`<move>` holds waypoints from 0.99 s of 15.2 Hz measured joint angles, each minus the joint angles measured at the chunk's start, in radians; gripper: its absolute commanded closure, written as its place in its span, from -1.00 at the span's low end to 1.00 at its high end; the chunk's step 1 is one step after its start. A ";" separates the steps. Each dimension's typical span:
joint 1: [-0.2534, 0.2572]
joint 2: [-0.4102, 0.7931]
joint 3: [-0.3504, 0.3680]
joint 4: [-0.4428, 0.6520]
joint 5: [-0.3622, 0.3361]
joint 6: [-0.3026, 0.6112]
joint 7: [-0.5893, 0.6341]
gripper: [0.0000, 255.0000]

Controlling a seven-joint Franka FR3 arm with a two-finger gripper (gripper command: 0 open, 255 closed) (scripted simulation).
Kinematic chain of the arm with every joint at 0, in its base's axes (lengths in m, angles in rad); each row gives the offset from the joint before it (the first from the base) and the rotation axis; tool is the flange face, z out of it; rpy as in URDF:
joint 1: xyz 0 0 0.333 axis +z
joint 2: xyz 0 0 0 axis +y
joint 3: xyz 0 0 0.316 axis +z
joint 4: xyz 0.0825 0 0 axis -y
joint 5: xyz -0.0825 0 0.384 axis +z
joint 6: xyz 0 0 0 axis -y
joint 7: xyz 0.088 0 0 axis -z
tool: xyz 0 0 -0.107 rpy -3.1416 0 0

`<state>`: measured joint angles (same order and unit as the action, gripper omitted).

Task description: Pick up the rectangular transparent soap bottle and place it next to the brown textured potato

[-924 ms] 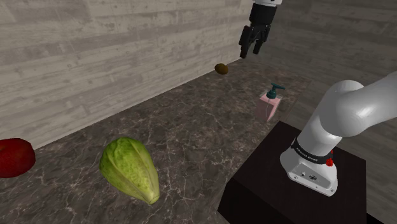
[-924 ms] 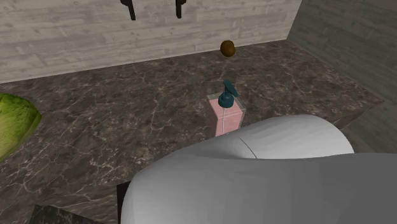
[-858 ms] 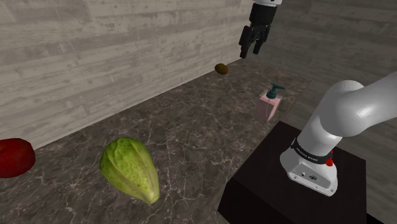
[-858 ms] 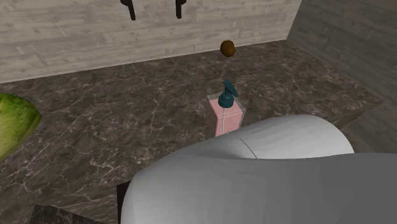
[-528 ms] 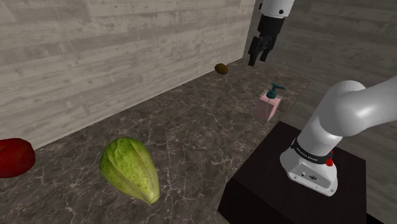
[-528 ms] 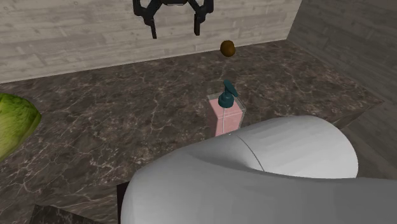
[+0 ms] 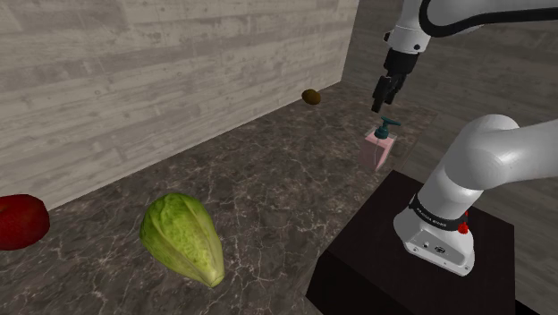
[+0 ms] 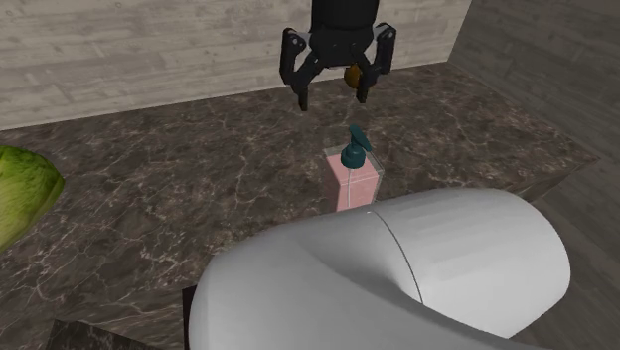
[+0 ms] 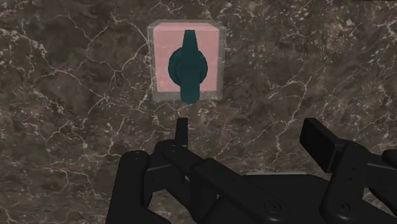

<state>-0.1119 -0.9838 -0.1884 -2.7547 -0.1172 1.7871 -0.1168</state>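
Observation:
The soap bottle (image 7: 379,149) is a clear rectangular block with pink liquid and a teal pump; it stands upright on the dark marble counter near the black stand. It also appears in the second exterior view as the soap bottle (image 8: 354,181), and from straight above as the soap bottle (image 9: 186,62). My gripper (image 7: 382,100) hangs open just above the pump, holding nothing. From across, the gripper (image 8: 333,99) is spread wide above the bottle. In the wrist view the gripper (image 9: 249,132) is offset to one side of the bottle. The small brown potato (image 7: 311,97) lies by the plank wall; the potato (image 8: 350,77) is partly hidden behind the hand.
A green lettuce (image 7: 183,237) lies on the counter at the shoulder view's lower left, and a red object (image 7: 20,220) sits at the left edge. The black stand (image 7: 420,268) is close beside the bottle. Plank walls meet in a corner behind the potato.
The gripper has come down and toward the stand, from high near the wall by the potato to just above the soap bottle. It stays open. Nothing on the counter moved.

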 measured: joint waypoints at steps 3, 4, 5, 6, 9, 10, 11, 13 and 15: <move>-0.051 -0.039 -0.066 -0.068 -0.065 0.024 -0.067 -1.00; -0.063 -0.043 -0.081 -0.080 -0.081 0.031 -0.083 -1.00; -0.074 -0.050 -0.094 -0.097 -0.094 0.039 -0.096 -1.00; -0.080 -0.057 -0.100 -0.114 -0.101 0.048 -0.100 -1.00; -0.088 -0.049 -0.113 -0.152 -0.115 0.093 -0.104 -1.00; -0.093 -0.052 -0.118 -0.169 -0.121 0.107 -0.106 -1.00; -0.094 -0.046 -0.121 -0.180 -0.124 0.123 -0.105 -1.00; -0.095 -0.043 -0.124 -0.193 -0.127 0.140 -0.104 -1.00; -0.095 -0.040 -0.125 -0.197 -0.129 0.146 -0.104 -1.00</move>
<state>-0.2072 -1.0234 -0.3139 -2.9514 -0.2459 1.9334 -0.2204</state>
